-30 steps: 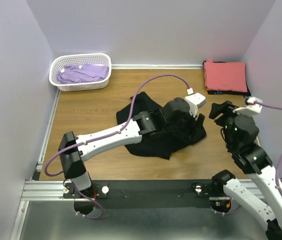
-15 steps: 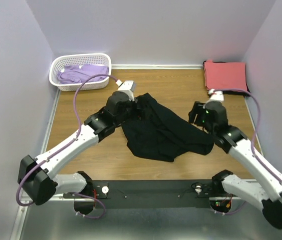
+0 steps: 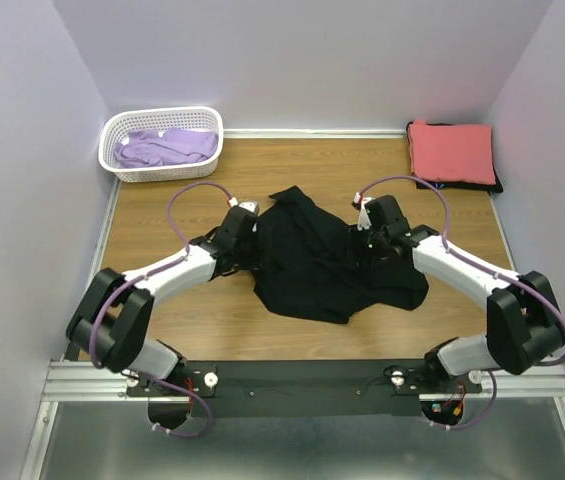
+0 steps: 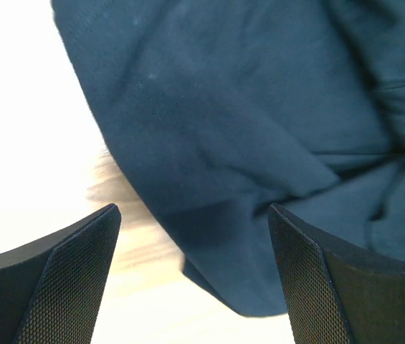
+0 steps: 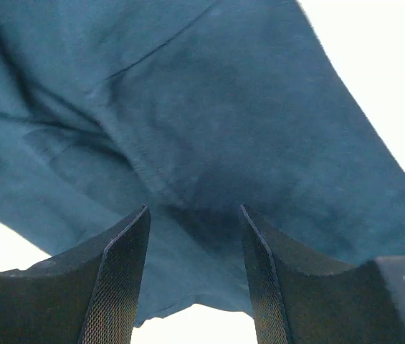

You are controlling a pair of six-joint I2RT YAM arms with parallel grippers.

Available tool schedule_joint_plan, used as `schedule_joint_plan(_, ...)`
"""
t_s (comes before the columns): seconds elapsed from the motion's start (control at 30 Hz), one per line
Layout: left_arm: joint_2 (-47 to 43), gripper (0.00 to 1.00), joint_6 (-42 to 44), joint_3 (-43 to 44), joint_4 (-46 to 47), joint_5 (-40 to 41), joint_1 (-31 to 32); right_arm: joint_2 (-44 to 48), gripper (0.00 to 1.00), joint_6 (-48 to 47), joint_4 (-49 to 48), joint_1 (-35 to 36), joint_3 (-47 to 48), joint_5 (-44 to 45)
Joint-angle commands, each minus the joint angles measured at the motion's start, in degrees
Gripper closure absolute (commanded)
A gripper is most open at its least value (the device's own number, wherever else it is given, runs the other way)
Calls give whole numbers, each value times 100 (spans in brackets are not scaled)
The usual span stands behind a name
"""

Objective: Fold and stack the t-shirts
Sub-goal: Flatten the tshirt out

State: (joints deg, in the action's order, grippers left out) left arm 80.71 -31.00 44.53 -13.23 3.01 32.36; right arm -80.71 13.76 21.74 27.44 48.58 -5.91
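— The left claw: how did it stand?

— Spread wide, pinching nothing. It hung low over the left edge of the black t-shirt. In its wrist view that edge ran slantwise between the fingers, with bare desk showing bright on the left.

— And the right claw?

— Parted too, though less widely, and gripping nothing. It sat over the shirt's right side. Cloth filled the view beyond its fingers, and the fabric's edges showed only toward the corners.

— Where did the shirt lie?

— Crumpled mid-desk between the two claws. One lobe reached toward the far wall, and the ragged near edge stopped well short of the arms' bases.

— Any room to move?

— Bare wood lay all round it: a wide strip on the left, a band along the near side, and open board toward the back. The coral-red t-shirt sat folded square in the far right corner, on a dark t-shirt whose edge peeked out along the near side. The lavender t-shirt lay bunched in the white basket in the far left corner. Both corners were well apart from the black one.
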Motion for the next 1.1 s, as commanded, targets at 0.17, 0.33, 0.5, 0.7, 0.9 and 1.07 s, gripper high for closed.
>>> schedule_joint_plan(0.17, 1131, 14, 490, 547, 251, -274, -28, -340, 40, -277, 94, 200, 328, -271)
schedule_joint_plan(0.33, 1412, 29, 525, 697, 225, -265, -37, -481, 43, -304, 94, 200, 372, 142)
schedule_joint_plan(0.5, 1334, 76, 508, 680, 129, -134, -45, -437, 78, -233, 94, 200, 468, 721)
schedule_joint_plan(0.7, 562, 100, 525, 565, -433, 946, -404, -226, 100, -49, 199, 8, 767, 2389)
schedule_joint_plan(0.9, -72, 100, 832, 328, -672, 1387, -985, -647, 99, 479, 235, -1301, 1697, 2780)
schedule_joint_plan(1.07, -64, 100, 1044, 432, -514, 1203, -1486, -2166, 99, 198, 243, -1689, 3155, 2841)
